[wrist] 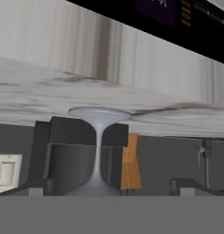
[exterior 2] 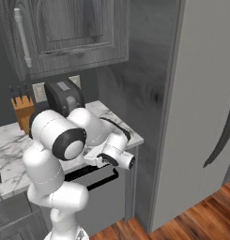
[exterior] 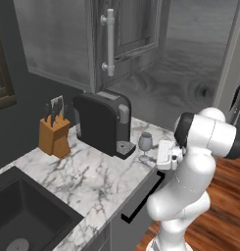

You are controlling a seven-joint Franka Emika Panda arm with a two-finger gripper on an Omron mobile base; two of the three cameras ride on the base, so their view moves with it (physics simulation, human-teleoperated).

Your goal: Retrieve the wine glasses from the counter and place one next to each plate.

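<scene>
The jaws are fully released and level with the wine glass [exterior: 145,142], holding nothing. The glass stands near the tabletop [exterior: 87,179] edge, at 3 o'clock of the coffee machine [exterior: 104,122]. A careless approach could tip the glass off the edge.

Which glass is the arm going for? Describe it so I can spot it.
On the marble counter, find the black coffee machine beside the knife block. Just right of it, near the counter's edge, stands the wine glass: small, clear, stemmed.
</scene>
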